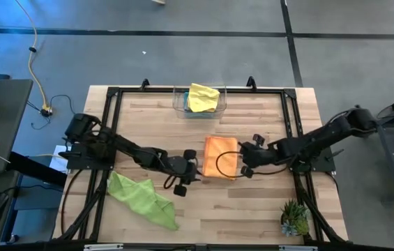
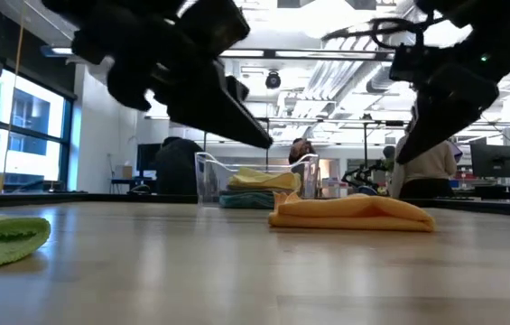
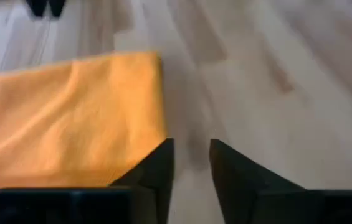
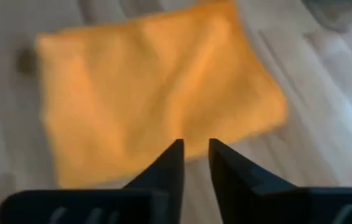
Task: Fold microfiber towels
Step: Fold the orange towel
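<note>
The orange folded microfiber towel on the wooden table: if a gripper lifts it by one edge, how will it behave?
The orange folded microfiber towel would probably droop and unfold, since its layers lie soft and rumpled. It looks light. Pushed, it would likely bunch rather than slide on the wooden table.

Dark jointed arms — black cables

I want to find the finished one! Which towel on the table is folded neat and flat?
The orange towel, lying folded between both arms. The lime green towel lies crumpled; the yellow towel sits in the bin.

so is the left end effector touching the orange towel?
Apart. In the left wrist view the left end effector has bare table between its tips, and the orange towel lies beside it.
</note>
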Controlling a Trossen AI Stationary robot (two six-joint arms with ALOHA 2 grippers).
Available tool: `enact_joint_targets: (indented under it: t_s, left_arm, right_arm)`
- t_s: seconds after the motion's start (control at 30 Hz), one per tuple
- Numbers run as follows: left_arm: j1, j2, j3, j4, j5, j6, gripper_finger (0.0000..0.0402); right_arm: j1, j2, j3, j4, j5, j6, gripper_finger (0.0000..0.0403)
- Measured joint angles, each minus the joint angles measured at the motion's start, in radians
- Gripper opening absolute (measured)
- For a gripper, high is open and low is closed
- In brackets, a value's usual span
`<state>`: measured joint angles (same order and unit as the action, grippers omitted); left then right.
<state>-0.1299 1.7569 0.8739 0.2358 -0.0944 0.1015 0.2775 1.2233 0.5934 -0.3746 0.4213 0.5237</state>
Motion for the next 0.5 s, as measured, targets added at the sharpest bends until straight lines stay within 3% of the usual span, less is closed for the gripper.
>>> enact_joint_targets:
  t_s: [0.23, 0.5]
  left_arm:
    - [0.009, 0.063, 0.027, 0.009, -0.055, 0.071, 0.0168]
    - [0.016, 0.104, 0.030, 0.017, -0.060, 0.088, 0.0179]
  right_arm:
    - [0.077, 0.002, 0.000, 0.047, 0.033, 0.019, 0.0138]
    - [0.099, 0.012, 0.000, 0.072, 0.055, 0.018, 0.0158]
